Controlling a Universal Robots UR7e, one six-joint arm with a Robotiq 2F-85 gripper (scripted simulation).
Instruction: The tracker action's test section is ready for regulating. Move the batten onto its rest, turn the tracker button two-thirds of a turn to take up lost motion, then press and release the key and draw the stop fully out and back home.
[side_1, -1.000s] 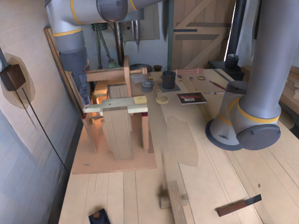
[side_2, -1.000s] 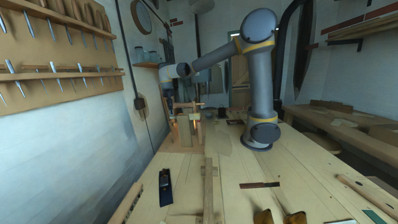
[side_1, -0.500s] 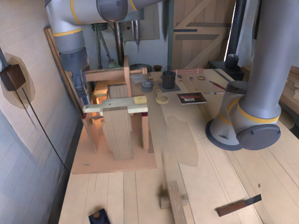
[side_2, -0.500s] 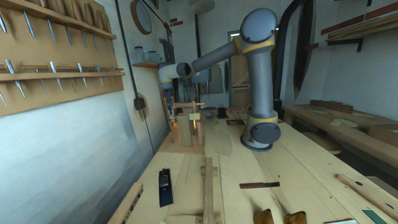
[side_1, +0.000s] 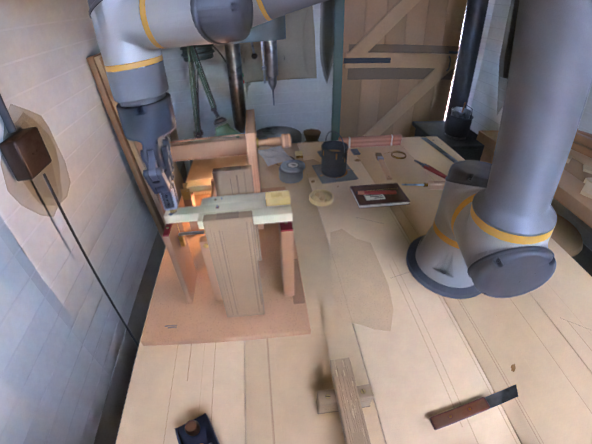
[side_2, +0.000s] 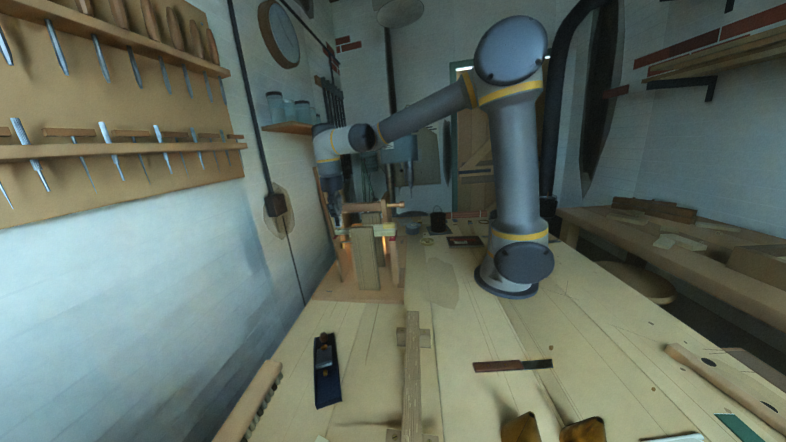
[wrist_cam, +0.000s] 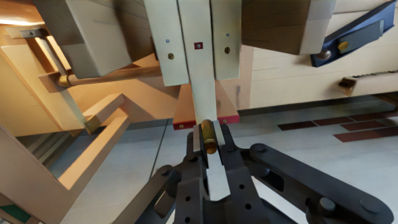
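My gripper (wrist_cam: 208, 139) (side_1: 167, 202) hangs at the wall-side end of the wooden action frame (side_1: 227, 220), at the far left of the bench. Its two fingers are closed on the small brass tracker button (wrist_cam: 208, 136), which sits at the end of the pale key lever (wrist_cam: 202, 80) (side_1: 227, 210). The key runs across the top of the frame, with a pale yellow pad (side_1: 277, 198) near its other end. A turned wooden stop knob (side_1: 272, 141) sticks out of the upper rail toward the bench. I cannot pick out the batten or its rest with certainty.
A dark pot (side_1: 333, 158) stands behind the frame, with a round tin (side_1: 291, 170), a pale disc (side_1: 321, 198) and a book (side_1: 379, 194) nearby. The robot base (side_1: 450, 250) stands to the right. A wooden strip (side_1: 350, 400), a chisel (side_1: 472, 407) and a plane (side_2: 325, 371) lie toward the bench's near end. The wall is close on the left.
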